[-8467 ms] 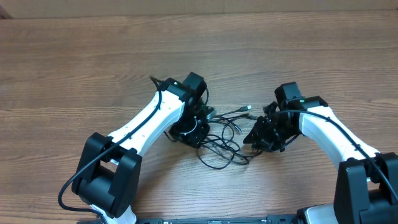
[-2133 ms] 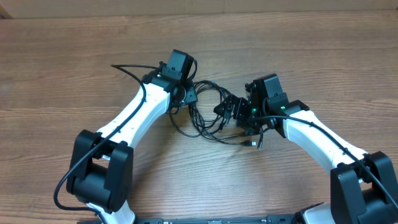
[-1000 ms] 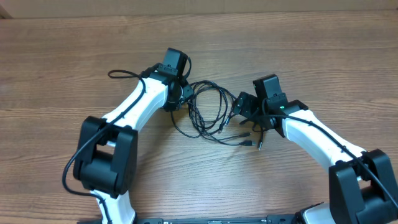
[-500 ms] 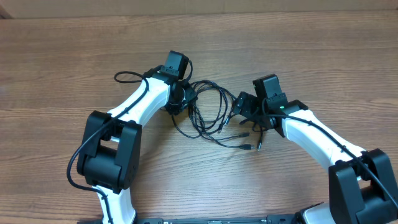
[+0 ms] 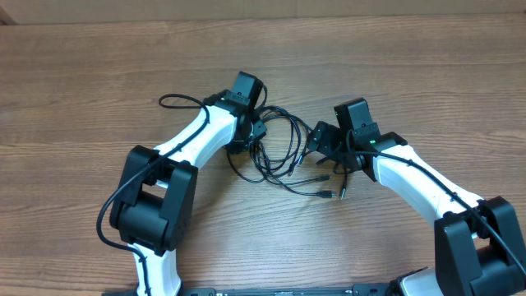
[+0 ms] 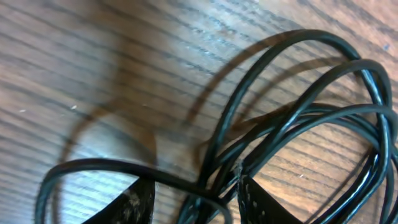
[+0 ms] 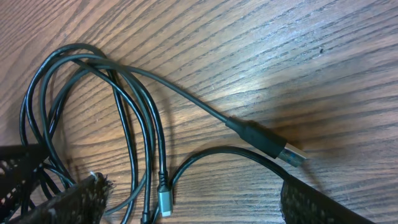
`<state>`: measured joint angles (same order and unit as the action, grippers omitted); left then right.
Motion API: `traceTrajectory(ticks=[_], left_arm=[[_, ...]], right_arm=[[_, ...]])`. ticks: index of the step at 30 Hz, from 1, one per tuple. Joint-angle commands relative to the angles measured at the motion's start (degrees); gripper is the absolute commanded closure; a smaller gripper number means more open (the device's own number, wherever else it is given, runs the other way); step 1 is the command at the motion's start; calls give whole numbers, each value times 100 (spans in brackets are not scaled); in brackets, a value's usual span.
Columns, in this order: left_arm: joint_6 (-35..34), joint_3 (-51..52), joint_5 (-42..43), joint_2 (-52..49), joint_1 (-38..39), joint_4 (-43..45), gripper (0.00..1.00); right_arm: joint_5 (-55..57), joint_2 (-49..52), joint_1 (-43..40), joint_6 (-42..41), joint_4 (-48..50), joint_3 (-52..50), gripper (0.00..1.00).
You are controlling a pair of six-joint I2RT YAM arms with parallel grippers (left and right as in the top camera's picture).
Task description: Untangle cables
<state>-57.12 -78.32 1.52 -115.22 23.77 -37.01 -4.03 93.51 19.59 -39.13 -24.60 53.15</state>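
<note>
**A:** Where's the tangle?

**B:** About mid-counter [image 5: 411, 66]. Closest to the near edge lie the loose plug ends. Beyond them the cables [image 5: 275, 156] spread in overlapping oval loops between the two arms.

**A:** And the tools?

**B:** The right tool [image 7: 193, 205] is spread wide and released, holding nothing. It hangs over a silver-tipped USB plug [image 7: 273, 147] and a smaller plug [image 7: 165, 200]. The left tool [image 6: 196, 202] sits at the far left side of the loops. Several strands run between its fingers [image 6: 255, 199], but I cannot tell whether they bite or only straddle.

**A:** How would you do this step well?

**B:** I'd have the left tool take one strand, not the whole bundle, since pinching several would likely drag the knot along whole. The right tool could hold down a plug end. Then draw low and slowly toward the left edge, so the loops slide open rather than tighten.

**A:** What are the materials like?

**B:** The cords are thin, round and glossy black, and they curl springily, so I'd expect them to recoil. The USB plug has a stiff moulded collar that could snag at crossings. The counter is matte wood-grain and looks smooth, so sliding should be easy. The finger pads look rough and grippy.
</note>
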Motion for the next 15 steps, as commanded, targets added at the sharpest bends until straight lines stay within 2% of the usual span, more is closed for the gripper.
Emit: traceTrajectory(ticks=[1, 9, 13, 15], left_arm=[[-101, -103, -262, -98, -4, 101, 61], [50, -109, -291, -111, -7, 125, 96], [468, -374, 118, -109, -15, 131, 96], [887, -664, 518, -85, -15, 122, 96]], right_arm=[[94, 39, 28, 13, 28, 48, 13], [94, 37, 28, 15, 28, 48, 13], [96, 37, 26, 15, 28, 48, 17], [90, 37, 26, 37, 28, 50, 19]])
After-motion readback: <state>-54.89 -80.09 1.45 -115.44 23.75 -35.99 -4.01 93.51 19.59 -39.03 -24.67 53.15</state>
